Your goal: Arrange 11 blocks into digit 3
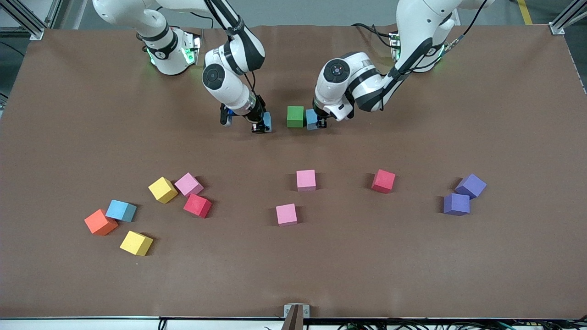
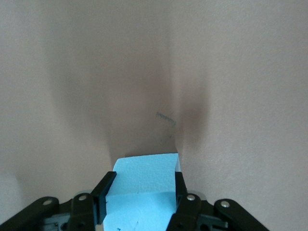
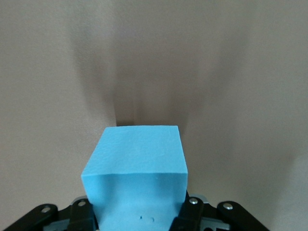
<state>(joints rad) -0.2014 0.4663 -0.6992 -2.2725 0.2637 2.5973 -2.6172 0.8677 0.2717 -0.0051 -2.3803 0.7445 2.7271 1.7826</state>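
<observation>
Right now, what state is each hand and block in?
left hand: shut on light blue block, beside the green one
right hand: shut on second light blue block
green block: resting flat on the table
loose blocks: scattered nearer the front camera, unplaced

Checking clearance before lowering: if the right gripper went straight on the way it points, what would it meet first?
Probably only the bare table: the right gripper, shut on a light blue block, points down at it, nothing between.
</observation>
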